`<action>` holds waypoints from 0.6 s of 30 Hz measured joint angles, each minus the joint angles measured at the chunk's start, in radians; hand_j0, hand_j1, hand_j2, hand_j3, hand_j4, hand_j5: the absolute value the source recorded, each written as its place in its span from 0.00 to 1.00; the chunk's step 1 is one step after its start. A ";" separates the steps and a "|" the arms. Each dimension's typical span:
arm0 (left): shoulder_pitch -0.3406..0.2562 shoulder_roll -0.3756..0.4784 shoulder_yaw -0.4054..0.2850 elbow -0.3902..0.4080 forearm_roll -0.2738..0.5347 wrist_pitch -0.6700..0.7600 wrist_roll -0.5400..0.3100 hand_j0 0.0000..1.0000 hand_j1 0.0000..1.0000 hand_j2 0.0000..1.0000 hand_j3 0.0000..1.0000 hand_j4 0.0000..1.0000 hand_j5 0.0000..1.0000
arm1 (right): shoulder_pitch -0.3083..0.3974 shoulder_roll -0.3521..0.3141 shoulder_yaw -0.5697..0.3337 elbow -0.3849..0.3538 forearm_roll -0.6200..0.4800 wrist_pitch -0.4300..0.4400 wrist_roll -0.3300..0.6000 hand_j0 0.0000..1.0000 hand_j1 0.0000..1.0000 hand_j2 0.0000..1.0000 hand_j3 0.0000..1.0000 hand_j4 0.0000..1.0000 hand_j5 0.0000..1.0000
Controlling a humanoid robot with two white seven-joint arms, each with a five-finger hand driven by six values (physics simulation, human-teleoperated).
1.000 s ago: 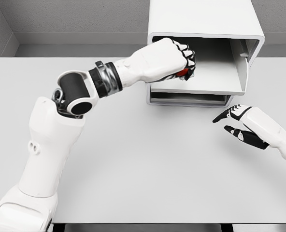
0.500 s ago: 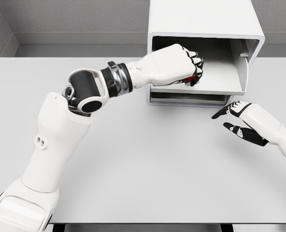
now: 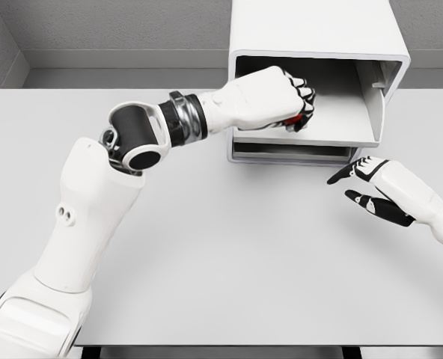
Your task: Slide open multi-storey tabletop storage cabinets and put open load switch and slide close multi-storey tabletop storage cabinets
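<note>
Left hand [image 3: 270, 97] is fisted around a small red part [image 3: 295, 120], the switch; only a sliver of red shows between the dark fingertips [image 3: 305, 101]. Fist sits in front of the cabinet's opening, over the front left of the pulled-out upper drawer [image 3: 341, 123]. Whether the part touches the drawer floor can't be told. Lower drawer [image 3: 292, 155] sits nearly flush, closed. Cabinet stands at the far edge of the grey table [image 3: 229, 262]. Right hand [image 3: 371, 187] hovers low over the table, just right of the cabinet's front, fingers spread and holding nothing.
</note>
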 measured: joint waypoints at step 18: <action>-0.005 0.000 0.001 0.025 0.002 0.001 0.002 0.52 0.52 0.52 0.52 0.52 0.52 | 0.000 0.000 0.000 0.000 0.000 0.000 0.001 0.60 0.60 0.60 0.60 0.60 0.60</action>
